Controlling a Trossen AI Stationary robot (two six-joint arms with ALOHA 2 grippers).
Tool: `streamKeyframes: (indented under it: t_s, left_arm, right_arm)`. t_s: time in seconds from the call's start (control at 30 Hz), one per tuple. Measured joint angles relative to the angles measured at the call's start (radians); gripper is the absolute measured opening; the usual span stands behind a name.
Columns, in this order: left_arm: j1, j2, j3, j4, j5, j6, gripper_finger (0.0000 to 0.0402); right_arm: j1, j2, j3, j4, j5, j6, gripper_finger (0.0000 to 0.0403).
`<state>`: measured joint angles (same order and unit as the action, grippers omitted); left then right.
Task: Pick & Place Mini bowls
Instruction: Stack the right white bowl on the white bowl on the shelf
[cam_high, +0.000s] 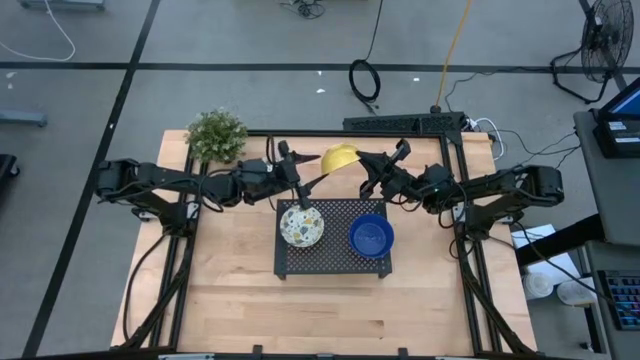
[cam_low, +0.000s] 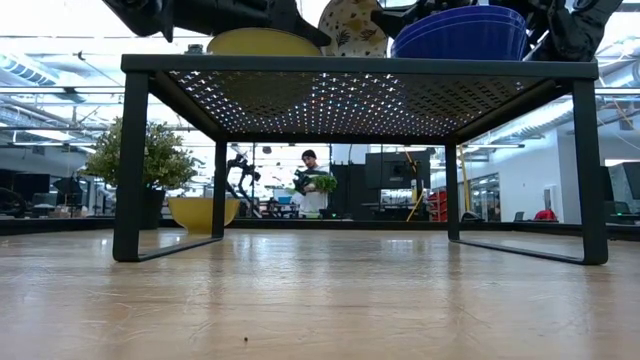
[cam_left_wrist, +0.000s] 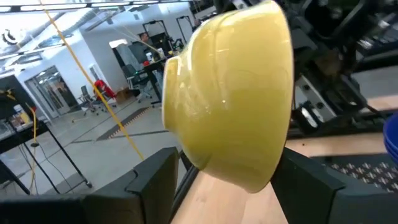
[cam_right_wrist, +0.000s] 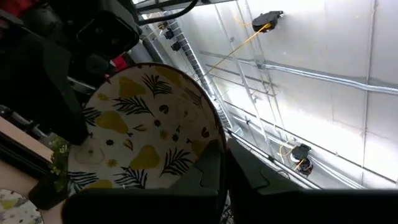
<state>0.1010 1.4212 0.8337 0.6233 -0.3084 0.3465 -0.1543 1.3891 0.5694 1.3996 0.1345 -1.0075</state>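
Note:
A mini bowl, yellow outside (cam_high: 340, 158) and white with a yellow-green leaf pattern inside (cam_right_wrist: 140, 137), hangs tipped on its side above the far edge of the black perforated tray (cam_high: 335, 265). My right gripper (cam_right_wrist: 214, 152) is shut on it. My left gripper (cam_high: 300, 172) is open, a finger on each side of the bowl's yellow outside (cam_left_wrist: 230, 112); I cannot tell whether they touch it. Another patterned bowl (cam_high: 301, 226) rests on its base on the tray's left part. Stacked blue bowls (cam_high: 371, 236) rest on its right part. My right gripper pinches the bowl's rim (cam_right_wrist: 208, 134) between its two fingers, one inside and one outside the wall. It comes from the table's right, slanting upward. The bowl is lifted clear and tipped on its side, its inside facing my right gripper.
The tray stands raised on thin legs (cam_low: 130, 160) over the wooden table (cam_high: 230, 290). A small green plant (cam_high: 215, 135) stands at the far left corner. In the low view another yellow bowl (cam_low: 203, 212) shows beyond the tray's left legs. A person stands far back in the room.

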Motion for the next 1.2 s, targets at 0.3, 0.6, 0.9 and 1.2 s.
streamKeyframes:
  t_s: [0.3, 0.6, 0.9, 1.2]
  left_arm:
    - [0.013, 0.000, 0.000, 0.037, 0.000, -0.013, 0.0236]
    - [0.019, 0.001, -0.001, 0.083, -0.037, -0.002, 0.0089]
    - [0.012, -0.002, 0.001, 0.088, -0.109, 0.022, 0.0010]
    - [-0.050, -0.051, 0.002, 0.048, -0.281, 0.127, 0.0010]
  right_arm:
    - [0.031, 0.000, 0.000, -0.001, 0.006, 0.028, 0.0000]
    - [0.053, -0.001, 0.002, -0.020, -0.018, 0.057, 0.0001]
    - [0.054, 0.001, -0.003, -0.101, -0.110, 0.110, 0.0008]
    - [0.059, -0.008, -0.003, -0.094, 0.000, 0.129, 0.0009]
